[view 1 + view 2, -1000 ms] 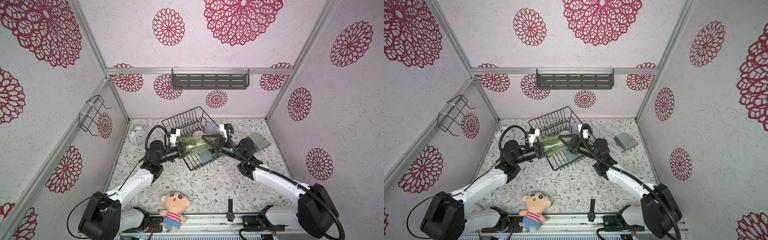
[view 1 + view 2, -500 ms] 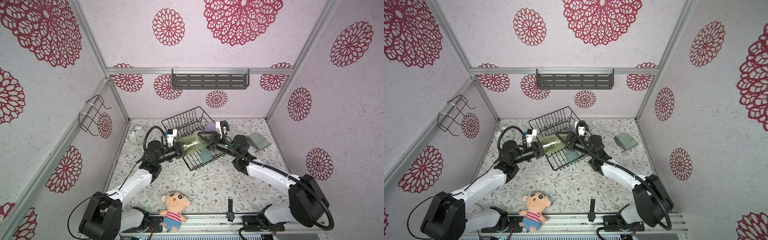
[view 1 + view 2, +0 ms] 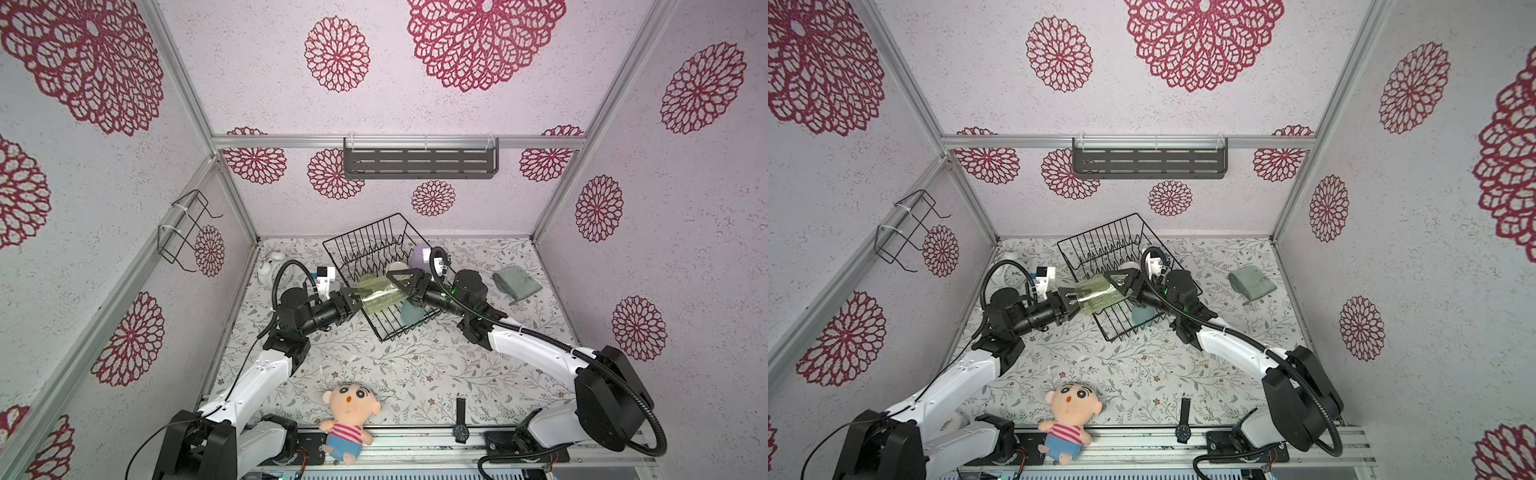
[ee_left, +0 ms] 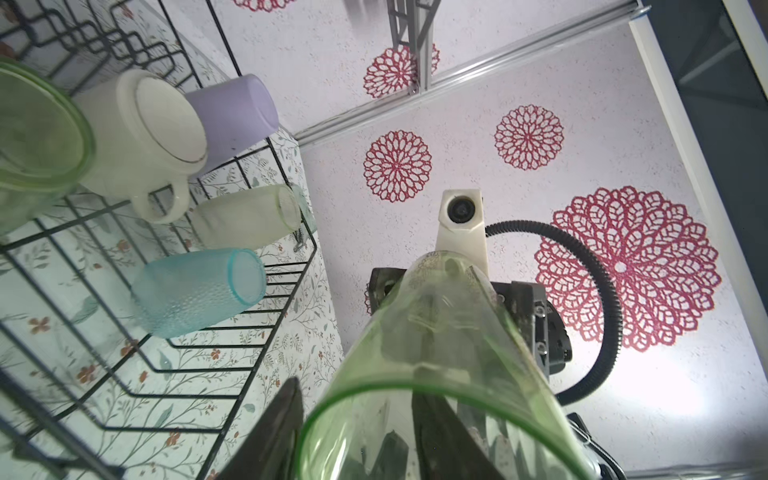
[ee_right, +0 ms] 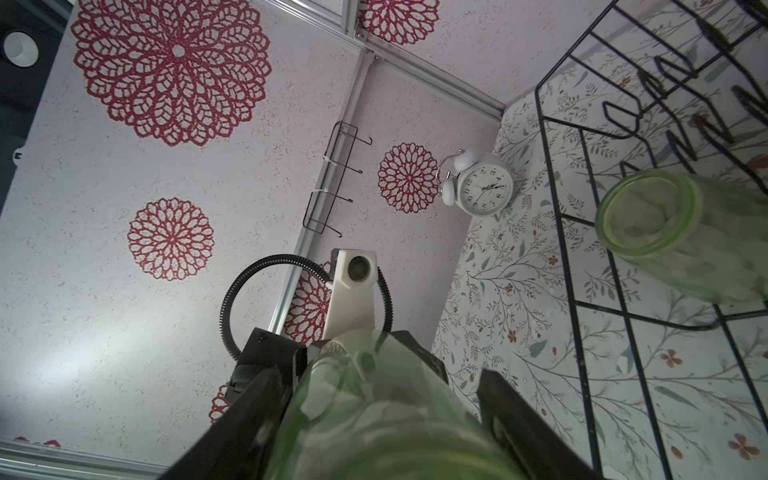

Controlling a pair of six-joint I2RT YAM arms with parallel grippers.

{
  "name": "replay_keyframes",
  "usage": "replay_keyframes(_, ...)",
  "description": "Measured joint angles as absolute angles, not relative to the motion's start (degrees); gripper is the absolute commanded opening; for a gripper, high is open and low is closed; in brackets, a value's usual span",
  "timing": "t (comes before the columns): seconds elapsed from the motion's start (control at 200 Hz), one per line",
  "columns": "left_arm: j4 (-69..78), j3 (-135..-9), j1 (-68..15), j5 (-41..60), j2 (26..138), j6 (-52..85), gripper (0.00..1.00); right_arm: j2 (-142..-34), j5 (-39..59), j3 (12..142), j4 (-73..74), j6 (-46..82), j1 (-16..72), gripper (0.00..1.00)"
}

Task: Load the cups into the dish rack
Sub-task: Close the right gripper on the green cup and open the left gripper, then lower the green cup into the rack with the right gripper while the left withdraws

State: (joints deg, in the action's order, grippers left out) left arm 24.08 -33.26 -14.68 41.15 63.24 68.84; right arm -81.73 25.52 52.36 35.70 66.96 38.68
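A clear green tumbler (image 3: pixel 380 297) (image 3: pixel 1098 297) hangs on its side over the near-left edge of the black wire dish rack (image 3: pixel 361 227). My right gripper (image 3: pixel 392 286) (image 5: pixel 374 415) is closing on its base end, a finger on each side. My left gripper (image 3: pixel 353 301) (image 4: pixel 353 432) stands open astride the rim (image 4: pixel 415 370), one finger inside and one outside. In the rack lie a lilac tumbler (image 4: pixel 232 112), an upturned white mug (image 4: pixel 141 133), a frosted beige tumbler (image 4: pixel 249 216), a teal tumbler (image 4: pixel 195 291) and a second green tumbler (image 5: pixel 665 224).
A white alarm clock (image 3: pixel 270 266) stands at the back left, close behind the left arm. A folded grey cloth (image 3: pixel 517 282) lies right of the rack. A plush doll (image 3: pixel 349 415) and a wristwatch (image 3: pixel 460 424) lie at the front edge.
The right gripper has come in from the right and narrowed round the tumbler's base. The left jaws, shut on the rim a second ago, have opened.
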Motion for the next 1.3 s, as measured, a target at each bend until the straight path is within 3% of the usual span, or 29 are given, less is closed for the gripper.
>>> replay_keyframes(0.36,8.0,-33.3,-9.5,36.3,51.2,60.9,0.53,-80.3,19.6,51.2,24.0,57.6,39.0,0.7)
replay_keyframes(0.701,-3.1,-33.8,-8.8,31.7,48.6,55.7,0.54,-80.6,5.0,63.0,2.6,34.5,48.3,0.7)
replay_keyframes(0.991,-9.4,-34.0,-8.6,27.7,45.9,52.9,0.55,-88.3,-5.3,72.8,-7.6,20.4,50.2,0.71)
replay_keyframes(1.301,-19.1,-35.8,-8.4,18.4,42.3,49.7,0.57,-95.1,-9.7,76.6,-13.6,14.3,50.7,0.7)
